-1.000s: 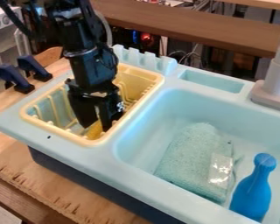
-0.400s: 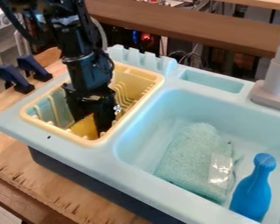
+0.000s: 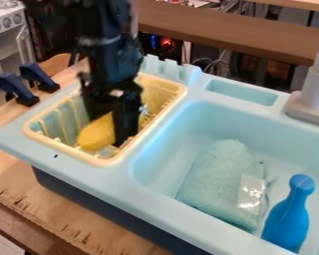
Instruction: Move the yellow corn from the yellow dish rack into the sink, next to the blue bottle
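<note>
The black gripper [image 3: 111, 122] hangs down inside the yellow-rimmed dish rack [image 3: 39, 137] set in the left part of the light-blue sink unit. It is shut on a yellow object [image 3: 97, 133], whose rounded lower end sticks out toward the rack's front left. The right finger covers the object's right edge. Whether the object's bottom touches the rack floor, I cannot tell.
In the sink basin [image 3: 165, 144], right of the rack, lie a light-green cloth-like thing [image 3: 219, 182] and a blue bottle [image 3: 288, 214]. A grey faucet [image 3: 312, 97] stands at the right; dark clamps [image 3: 17, 90] sit left of the rack.
The yellow object has risen and shows more of itself than before. The gripper has closed on it, and the arm has shifted slightly up and to the right.
</note>
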`<state>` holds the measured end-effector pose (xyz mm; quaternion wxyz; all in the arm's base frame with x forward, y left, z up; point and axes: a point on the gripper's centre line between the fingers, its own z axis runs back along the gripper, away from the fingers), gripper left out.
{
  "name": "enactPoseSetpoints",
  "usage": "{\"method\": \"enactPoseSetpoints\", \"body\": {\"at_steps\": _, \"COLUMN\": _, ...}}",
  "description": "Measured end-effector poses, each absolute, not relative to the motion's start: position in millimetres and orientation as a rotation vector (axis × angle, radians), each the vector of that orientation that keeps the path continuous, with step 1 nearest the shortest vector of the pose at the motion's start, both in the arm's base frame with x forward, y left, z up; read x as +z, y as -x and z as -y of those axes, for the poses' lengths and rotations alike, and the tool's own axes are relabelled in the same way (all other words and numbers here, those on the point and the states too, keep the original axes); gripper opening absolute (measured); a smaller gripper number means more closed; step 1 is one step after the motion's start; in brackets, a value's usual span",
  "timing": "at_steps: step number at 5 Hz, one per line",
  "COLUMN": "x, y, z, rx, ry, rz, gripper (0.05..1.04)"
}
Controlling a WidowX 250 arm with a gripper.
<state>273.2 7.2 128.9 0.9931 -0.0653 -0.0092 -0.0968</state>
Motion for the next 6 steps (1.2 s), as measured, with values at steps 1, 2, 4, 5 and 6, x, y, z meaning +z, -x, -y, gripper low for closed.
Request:
{"method": "enactPoseSetpoints", "body": {"at_steps": 1, "x": 154.5, "y": -266.1, "z": 2.9, "rx": -0.220, "ry": 0.023, "rz": -0.013, "gripper": 0.692}}
{"method": "enactPoseSetpoints", "body": {"at_steps": 2, "x": 172.6, "y": -259.5, "z": 13.7, "rx": -0.227, "ry": -0.036, "rz": -0.026, "gripper": 0.692}}
{"method": "enactPoseSetpoints", "body": {"at_steps": 4, "x": 202.7, "y": -266.3, "z": 92.0, "rx": -0.318, "ry": -0.087, "rz": 0.087, "gripper": 0.692}}
{"method": "enactPoseSetpoints", "body": {"at_steps": 5, "x": 192.1, "y": -264.0, "z": 126.5, "rx": -0.328, "ry": -0.066, "rz": 0.103, "gripper": 0.692}}
{"method": "enactPoseSetpoints", "body": {"at_steps": 6, "x": 172.1, "y": -270.0, "z": 138.0, "rx": -0.225, "ry": 0.002, "rz": 0.166, "gripper": 0.692}}
